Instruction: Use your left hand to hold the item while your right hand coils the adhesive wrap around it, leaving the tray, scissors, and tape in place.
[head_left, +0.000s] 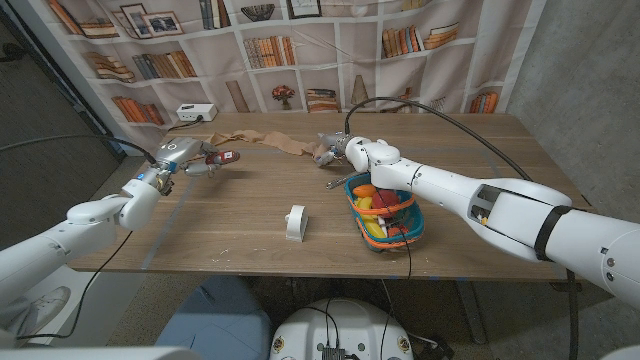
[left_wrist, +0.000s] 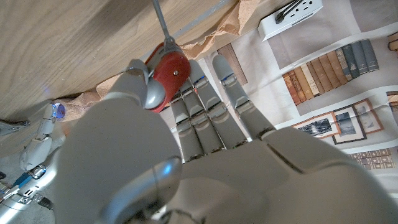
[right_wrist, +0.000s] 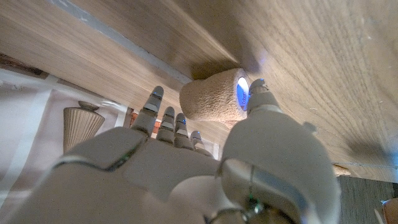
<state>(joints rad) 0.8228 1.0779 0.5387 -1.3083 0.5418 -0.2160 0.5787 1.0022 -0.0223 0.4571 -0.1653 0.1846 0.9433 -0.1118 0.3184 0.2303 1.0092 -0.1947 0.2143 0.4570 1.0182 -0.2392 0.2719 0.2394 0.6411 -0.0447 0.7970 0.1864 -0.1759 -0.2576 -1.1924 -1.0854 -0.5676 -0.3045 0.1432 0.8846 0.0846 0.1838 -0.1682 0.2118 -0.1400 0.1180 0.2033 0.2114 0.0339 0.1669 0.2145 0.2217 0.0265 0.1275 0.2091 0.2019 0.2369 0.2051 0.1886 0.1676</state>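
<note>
Your left hand (head_left: 178, 160), in the upper left of the head view, pinches a red-handled tool (head_left: 222, 157) by its handle; the left wrist view shows the thumb and a finger closed on the red grip (left_wrist: 168, 70) with a metal shaft running away from it, the other fingers stretched out straight. The tool's long axis lies roughly across the picture, its far end pointing toward the middle of the table.

Your right hand (head_left: 345, 152) is at the upper middle of the head view. The roll of tan adhesive wrap (right_wrist: 214, 98) is right at its fingertips in the right wrist view, thumb touching the blue-cored end; whether the fingers actually grip it, I cannot tell.

A loose tan strip (head_left: 275, 143) trails across the table between the two hands, from the roll toward the tool. So the roll is well apart from the tool, and your right hand must travel left in the frame to reach it.

The tray (head_left: 361, 224) sits just below the right hand, the white tape (head_left: 295, 222) at centre.
</note>
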